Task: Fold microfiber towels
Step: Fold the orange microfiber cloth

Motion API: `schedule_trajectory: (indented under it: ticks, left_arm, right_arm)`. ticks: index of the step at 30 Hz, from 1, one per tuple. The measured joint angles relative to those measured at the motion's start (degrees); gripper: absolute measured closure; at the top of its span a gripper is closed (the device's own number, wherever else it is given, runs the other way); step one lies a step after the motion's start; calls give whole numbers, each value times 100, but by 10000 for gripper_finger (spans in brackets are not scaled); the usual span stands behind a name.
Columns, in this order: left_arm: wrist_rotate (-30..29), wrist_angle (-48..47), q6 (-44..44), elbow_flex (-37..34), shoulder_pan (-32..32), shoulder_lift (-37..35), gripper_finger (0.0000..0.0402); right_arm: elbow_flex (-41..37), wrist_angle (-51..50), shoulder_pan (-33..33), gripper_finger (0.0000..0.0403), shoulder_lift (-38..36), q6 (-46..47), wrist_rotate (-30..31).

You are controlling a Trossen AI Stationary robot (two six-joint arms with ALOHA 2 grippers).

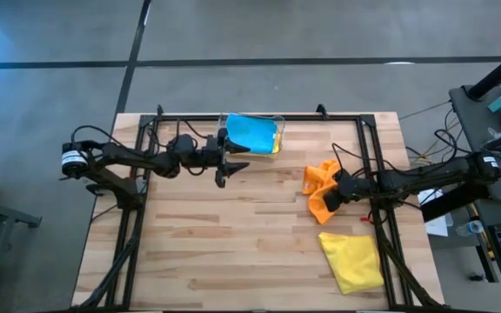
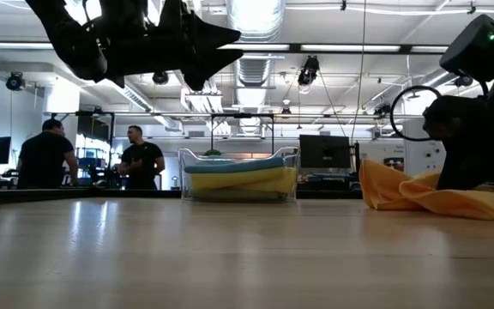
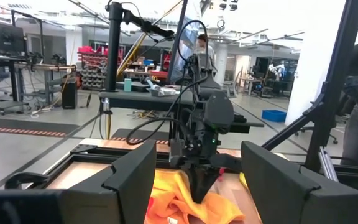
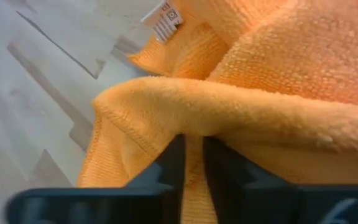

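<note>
Right claw (image 4: pixel 193 163) pinches a fold of the orange towel (image 4: pixel 278 81), fingers nearly closed.

bin (image 1: pixel 277 130): clear, table's (image 1: pixel 233 243) far edge | two people (image 2: pixel 45 154): background

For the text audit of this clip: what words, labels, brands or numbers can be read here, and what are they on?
No text can be read.
White care tag sewn on the orange towel: dark printed lines, too blurred to read.
Screens in the room behind the table: too small to read.
</note>
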Motion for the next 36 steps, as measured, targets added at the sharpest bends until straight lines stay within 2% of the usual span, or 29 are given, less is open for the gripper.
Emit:
schedule_trajectory:
  ticks: [2,5,11,21,26,36]
  left_arm:
    - [0,-5,0,13,-4,0,182]
    - [1,43,37,44,-4,0,182]
    - [388,971,-9,6,-67,-22,182]
    - [282,908,298,32,-87,-24,182]
    - [-186,896,-10,17,-120,-26,182]
    - [-222,534,-164,17,-141,-31,182]
  right_arm:
    - [81,6,2,386,0,-159,97]
    - [210,192,5,392,0,-488,343]
    - [219,1839,67,394,3,-1670,433]
    - [210,3016,74,394,-9,-3648,437]
    - [205,2984,-6,394,39,-4042,609]
    - [-142,3051,-2,394,331,-4111,587]
